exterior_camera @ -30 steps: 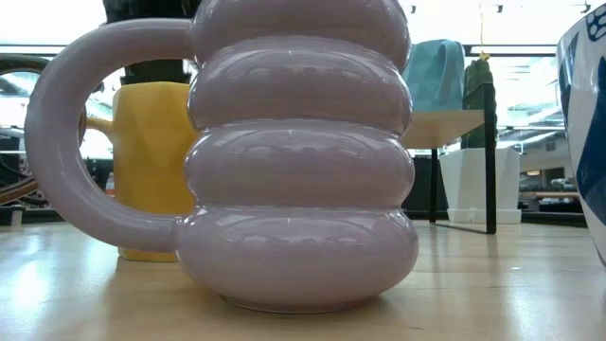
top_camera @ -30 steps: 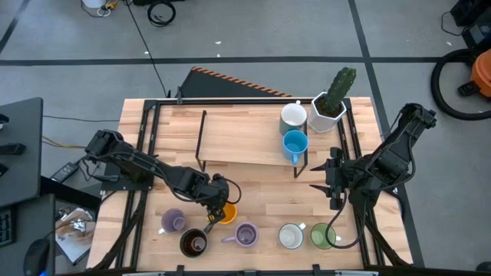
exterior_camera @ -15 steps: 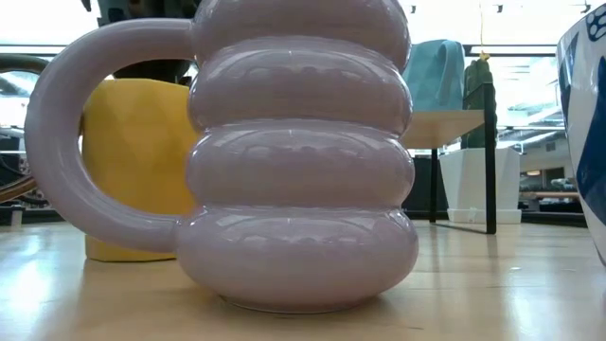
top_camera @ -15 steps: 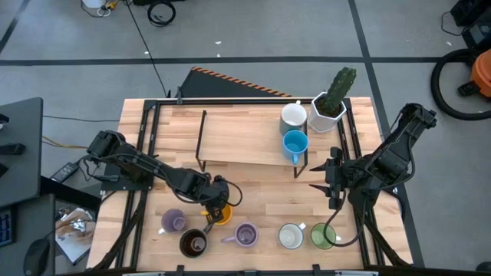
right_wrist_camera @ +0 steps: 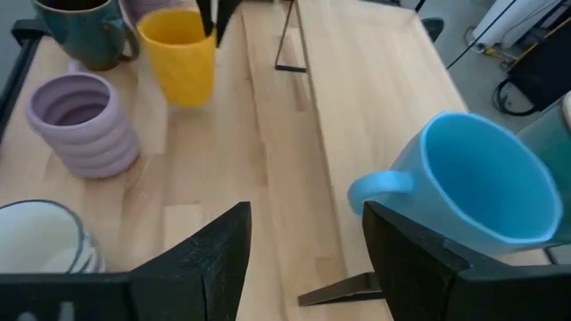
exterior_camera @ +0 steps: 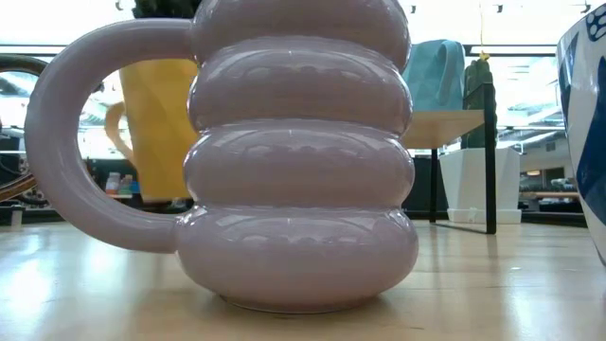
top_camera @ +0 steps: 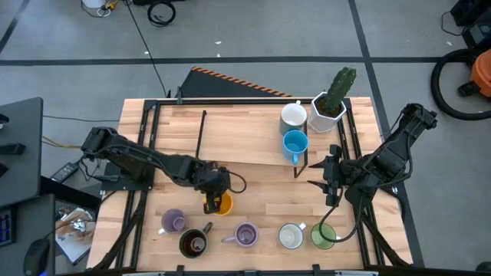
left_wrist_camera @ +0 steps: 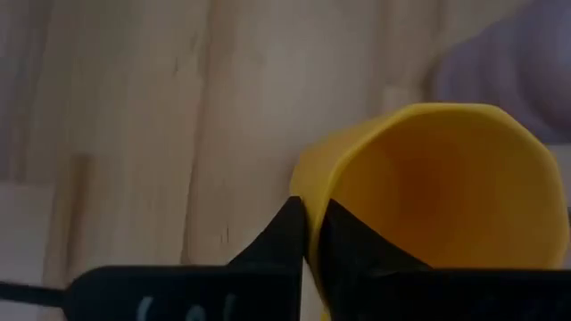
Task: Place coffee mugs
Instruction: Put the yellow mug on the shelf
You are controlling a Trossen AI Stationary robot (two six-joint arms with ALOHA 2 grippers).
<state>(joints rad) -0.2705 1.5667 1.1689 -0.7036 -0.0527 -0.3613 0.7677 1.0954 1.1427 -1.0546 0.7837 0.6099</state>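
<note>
The left tool (top_camera: 212, 201) is closed on the rim of the orange mug (top_camera: 221, 203): in the left wrist view one finger (left_wrist_camera: 287, 234) lies outside the wall and the other inside it, pinching the wall between them. In the low view the orange mug hangs clear of the table (top_camera: 253, 195), its base above the wood, behind the ribbed lavender mug (exterior_camera: 298, 156) that fills that picture. It sits near the middle of the table's front half, just behind the front row: a second lavender mug (top_camera: 173, 221), a dark brown mug (top_camera: 193, 243), the ribbed lavender one, a white mug (top_camera: 291, 236) and a green mug (top_camera: 322, 235). On the raised wooden shelf (top_camera: 238, 138) at the back stand a blue mug (top_camera: 294, 143) and another white mug (top_camera: 293, 115), beside a white pot with a cactus (top_camera: 333, 103). The right tool (top_camera: 330, 182) waits with its fingers apart and empty, near the shelf's end, facing the blue mug. I judge the orange mug to be rigid, glazed and smooth, so a rim pinch can slip or let it swing; it looks light enough for such a grip but would chip or crack if knocked against the shelf edge. The rim near the handle, as taken here, seems a sound place to hold; the handle would be harder to reach.
</note>
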